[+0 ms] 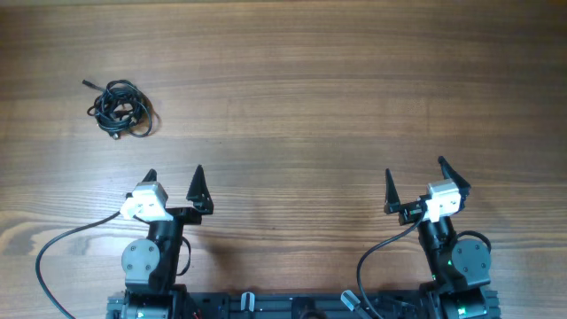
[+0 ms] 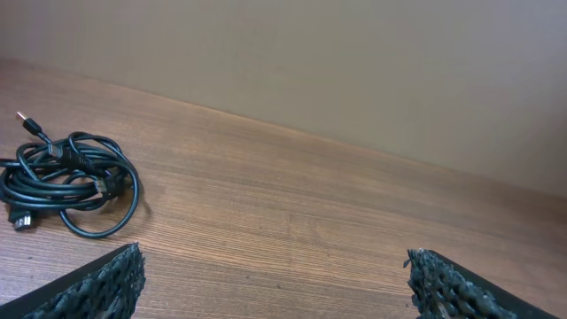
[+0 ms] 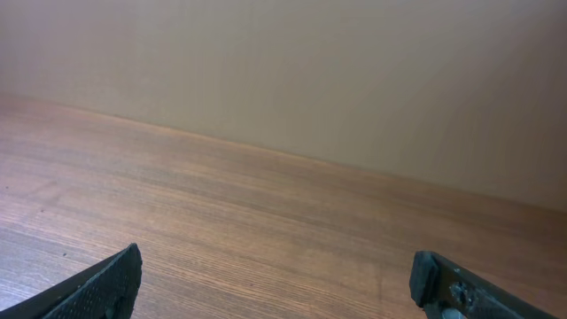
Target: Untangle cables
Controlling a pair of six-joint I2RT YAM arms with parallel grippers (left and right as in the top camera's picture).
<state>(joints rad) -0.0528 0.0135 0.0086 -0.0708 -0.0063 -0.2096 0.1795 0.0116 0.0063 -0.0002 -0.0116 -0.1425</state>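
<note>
Left end effector (image 1: 174, 171): jaws stand wide apart, nothing between them. Both textured black fingers (image 2: 106, 282) are clear of the desk (image 1: 310, 80) surface in the left wrist view, and neither touches any object.

Right end effector (image 1: 415, 167): well to the right of the left end effector, at about the same line along the near edge. Its jaws are also spread wide and hold nothing. The right wrist view shows only bare wood grain and a plain beige wall (image 3: 354, 71) beyond its fingertips.

Cables (image 1: 121, 110): one compact knotted bundle of thin black cord, lying flat on the desk beyond the left end effector and off to its left, well apart from it and untouched. Several loops overlap in a rough coil. One small plug end (image 2: 24, 119) sticks out of the bundle on the side farthest from the left end effector; a second, blockier connector (image 2: 22, 221) lies at the bundle's near edge.

Desk: brown wood-grain top, carrying the bundle.
</note>
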